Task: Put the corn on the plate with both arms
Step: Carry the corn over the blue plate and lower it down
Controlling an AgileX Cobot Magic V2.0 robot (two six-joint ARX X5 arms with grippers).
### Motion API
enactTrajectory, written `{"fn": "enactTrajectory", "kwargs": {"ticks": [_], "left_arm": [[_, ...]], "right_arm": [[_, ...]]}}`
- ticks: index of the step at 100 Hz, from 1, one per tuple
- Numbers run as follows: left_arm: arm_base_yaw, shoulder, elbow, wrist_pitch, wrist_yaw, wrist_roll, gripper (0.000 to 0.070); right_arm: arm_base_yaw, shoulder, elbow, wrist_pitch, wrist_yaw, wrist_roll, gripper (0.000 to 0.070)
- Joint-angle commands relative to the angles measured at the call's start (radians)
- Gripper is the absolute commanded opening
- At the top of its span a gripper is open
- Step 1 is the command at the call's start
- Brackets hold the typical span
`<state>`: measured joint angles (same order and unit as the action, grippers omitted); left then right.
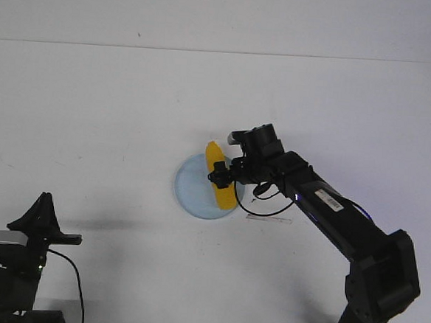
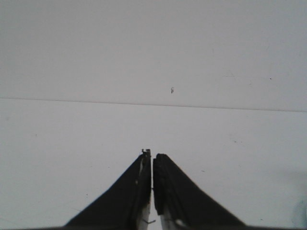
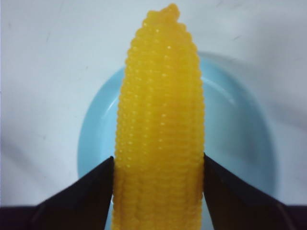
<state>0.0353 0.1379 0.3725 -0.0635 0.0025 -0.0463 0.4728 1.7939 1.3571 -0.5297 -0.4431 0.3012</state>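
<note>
- Corn (image 1: 220,178): yellow cob lying over right part of plate (image 1: 191,186), tapered end pointing away from robot; whether it is touching plate surface cannot be told.
- R tool (image 1: 222,178) is gripping corn; in R wrist view both fingers (image 3: 86,196) are pressing against cob sides (image 3: 160,139), pale blue plate (image 3: 240,129) showing beneath.
- R arm (image 1: 330,214) is reaching in from lower right.
- L tool (image 2: 152,191) is sitting closed, holding nothing, over bare white bench (image 1: 92,123), well apart from plate.
</note>
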Motion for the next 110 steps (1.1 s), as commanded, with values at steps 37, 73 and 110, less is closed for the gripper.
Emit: {"fn": "enactTrajectory", "kwargs": {"ticks": [37,73,110], "left_arm": [[0.001,-0.002,0.008,0.012,0.001,0.005,0.0001],[0.001,-0.002,0.008,0.012,0.001,0.005,0.0001],[0.001,-0.002,0.008,0.012,0.001,0.005,0.0001]], "right_arm": [[0.046,0.092,0.015,0.034,-0.001,0.043,0.0387],[0.035,0.092,0.045,0.073,-0.013,0.046,0.0437],[0.009,0.044,0.153,0.047,-0.002,-0.042,0.0427]]}}
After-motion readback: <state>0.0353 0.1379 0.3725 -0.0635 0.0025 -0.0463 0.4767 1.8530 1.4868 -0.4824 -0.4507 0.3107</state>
